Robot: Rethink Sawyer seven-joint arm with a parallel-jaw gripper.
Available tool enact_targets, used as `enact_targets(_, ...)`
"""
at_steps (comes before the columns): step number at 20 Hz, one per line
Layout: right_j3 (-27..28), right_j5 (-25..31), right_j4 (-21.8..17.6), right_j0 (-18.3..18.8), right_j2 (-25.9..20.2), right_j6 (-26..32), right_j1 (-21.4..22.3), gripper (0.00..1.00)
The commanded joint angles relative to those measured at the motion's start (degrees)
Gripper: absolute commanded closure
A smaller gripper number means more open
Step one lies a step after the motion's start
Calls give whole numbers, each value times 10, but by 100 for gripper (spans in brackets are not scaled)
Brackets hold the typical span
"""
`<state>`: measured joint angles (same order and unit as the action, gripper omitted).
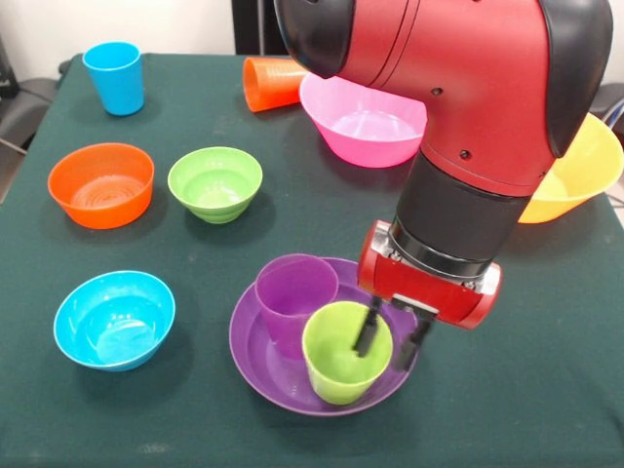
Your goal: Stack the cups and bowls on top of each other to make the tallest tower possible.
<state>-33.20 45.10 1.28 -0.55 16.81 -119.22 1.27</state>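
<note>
Your pincer [392, 336] hangs low over the wide purple bowl [255, 363], and you can see its two dark fingers [368, 330] straddling the right-hand rim of the lime green cup [343, 353]: one finger reaches down inside the cup, the other sits just outside its wall, so the pincer looks spread around the rim; you cannot tell whether the pads are pressing on the plastic. That green cup stands upright in the purple bowl, directly under the pincer, and the purple cup [294, 296] stands upright just beside it, up and to the pincer's left in the picture, also inside the bowl and close against the green one. Farther out to the left of the pincer you find the blue bowl [114, 319] on the green cloth [546, 390], and above it the orange bowl [101, 183] and the green bowl [214, 182], each standing apart. Well beyond the pincer, past the red arm [468, 88], sits the pink bowl [361, 122] with the orange cup [271, 82] lying on its side next to it. The blue cup [114, 77] stands upright at the far left corner, and the yellow bowl [575, 175] shows partly behind the arm to the right.
</note>
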Motion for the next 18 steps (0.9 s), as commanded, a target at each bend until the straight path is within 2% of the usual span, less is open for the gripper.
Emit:
enact_targets(1, -10, -10, 10, -5, -28, -94, 2, 0)
enact_targets(18, -12, -8, 15, -9, -22, -96, 3, 0)
